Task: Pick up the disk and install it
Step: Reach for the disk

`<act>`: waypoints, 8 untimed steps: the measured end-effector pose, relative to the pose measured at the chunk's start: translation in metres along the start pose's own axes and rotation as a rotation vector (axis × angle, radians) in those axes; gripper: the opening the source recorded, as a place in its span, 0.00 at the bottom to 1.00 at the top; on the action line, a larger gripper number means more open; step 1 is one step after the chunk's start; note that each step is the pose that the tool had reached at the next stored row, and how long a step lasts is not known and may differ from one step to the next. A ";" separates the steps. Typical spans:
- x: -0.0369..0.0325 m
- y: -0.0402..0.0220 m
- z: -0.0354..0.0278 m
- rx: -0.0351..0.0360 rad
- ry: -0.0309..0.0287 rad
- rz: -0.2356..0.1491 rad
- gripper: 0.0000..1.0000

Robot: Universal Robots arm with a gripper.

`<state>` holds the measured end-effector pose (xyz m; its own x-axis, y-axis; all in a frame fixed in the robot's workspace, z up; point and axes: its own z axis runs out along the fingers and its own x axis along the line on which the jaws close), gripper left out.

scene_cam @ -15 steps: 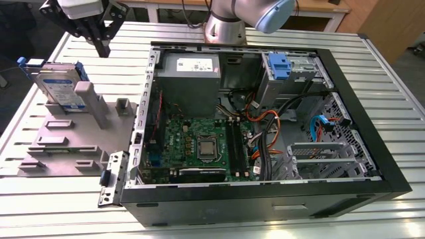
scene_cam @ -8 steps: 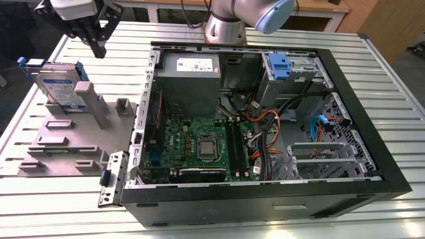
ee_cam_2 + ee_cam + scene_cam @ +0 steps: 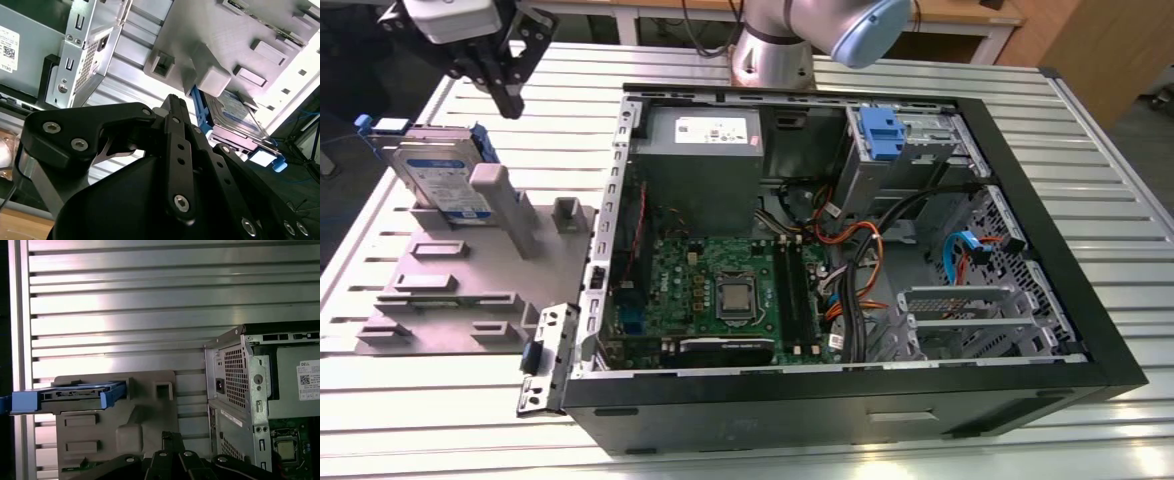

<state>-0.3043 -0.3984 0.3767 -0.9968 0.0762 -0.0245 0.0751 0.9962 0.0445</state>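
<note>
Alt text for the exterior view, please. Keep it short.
The arm's gripper hangs above the disk, not touching it. The disk stands tilted in a grey holder on a slatted metal table. To the exterior view's right of the holder lies an open computer case with its motherboard exposed.

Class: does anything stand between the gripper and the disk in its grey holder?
Nothing visible does. In the exterior view the gripper hangs above the disk with open air between them; a grey post stands beside the disk, not over it.
</note>
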 end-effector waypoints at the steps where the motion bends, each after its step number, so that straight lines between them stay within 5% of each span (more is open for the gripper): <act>1: 0.0012 -0.0001 0.0002 0.0001 0.0001 0.000 0.11; 8: 0.0091 -0.0006 0.0018 0.0001 0.0001 0.000 0.11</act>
<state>-0.3133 -0.3982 0.3746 -0.9968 0.0763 -0.0244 0.0751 0.9962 0.0444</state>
